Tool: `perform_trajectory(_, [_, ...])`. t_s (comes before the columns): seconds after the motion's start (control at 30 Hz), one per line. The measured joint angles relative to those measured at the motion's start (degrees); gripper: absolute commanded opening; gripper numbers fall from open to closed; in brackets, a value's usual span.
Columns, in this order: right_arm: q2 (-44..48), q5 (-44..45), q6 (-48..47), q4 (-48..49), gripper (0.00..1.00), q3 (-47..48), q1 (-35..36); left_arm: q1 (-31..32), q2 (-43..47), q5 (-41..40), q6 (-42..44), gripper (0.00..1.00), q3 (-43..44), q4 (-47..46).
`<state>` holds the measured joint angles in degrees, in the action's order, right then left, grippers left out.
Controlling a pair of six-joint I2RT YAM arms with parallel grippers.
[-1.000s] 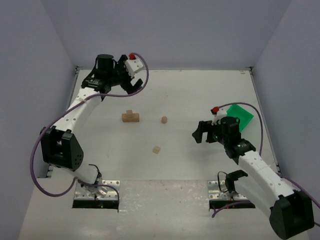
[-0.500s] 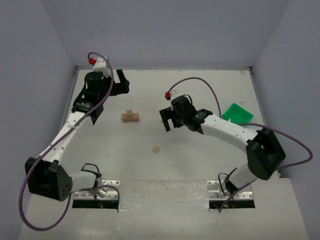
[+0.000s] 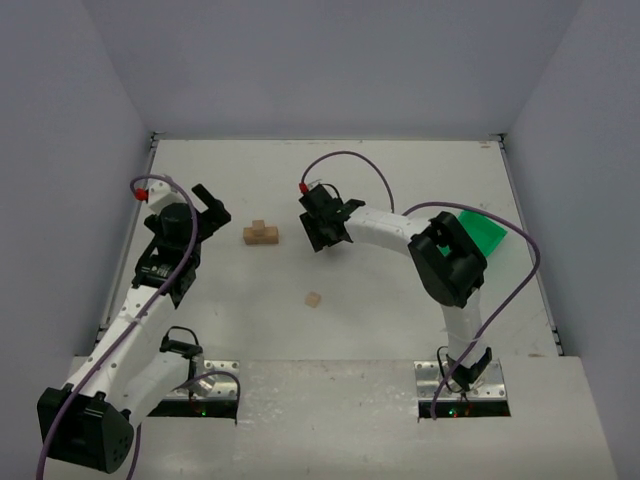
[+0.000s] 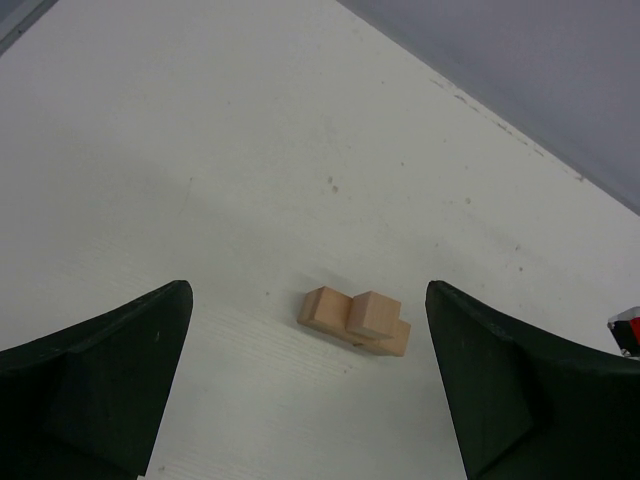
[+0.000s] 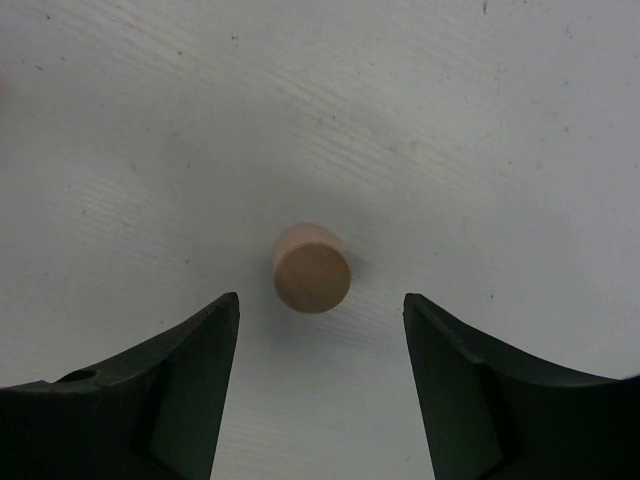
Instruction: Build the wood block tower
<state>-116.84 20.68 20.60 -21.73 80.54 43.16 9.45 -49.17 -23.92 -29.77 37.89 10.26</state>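
The round block (image 5: 312, 268) stood upright, centred under the right pincer (image 5: 320, 305), its jaws part-open and gripping nothing, while the left pincer (image 4: 308, 292) gaped empty, well apart.

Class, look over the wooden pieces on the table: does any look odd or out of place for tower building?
The piece between the right fingers has a round top, like a short cylinder, unlike the squared blocks of the small stack. One cube lies alone, apart.
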Motion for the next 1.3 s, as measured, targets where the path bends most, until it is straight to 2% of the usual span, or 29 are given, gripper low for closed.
perform_trajectory(0.33, [-2.4, 0.4, 0.4, -0.6, 0.42, 2.8, 0.0, 0.0, -2.4, 0.1, -1.2, 1.00, 0.0, -0.9])
perform_trajectory(0.77, [-2.6, 0.1, 0.8, -0.4, 0.41, 2.9, -0.4, 0.0, -2.2, 1.0, -1.2, 1.00, 0.0, -1.1])
perform_trajectory(1.1, [-2.6, -0.5, 0.9, 1.0, 0.40, 2.4, -0.8, 0.0, 0.1, 4.9, -0.7, 1.00, -0.1, -1.7])
perform_trajectory(1.3, [-2.6, -1.0, 1.2, 1.8, 0.36, 1.5, -1.2, 0.0, 1.3, 5.0, -0.6, 1.00, -0.1, -1.7])
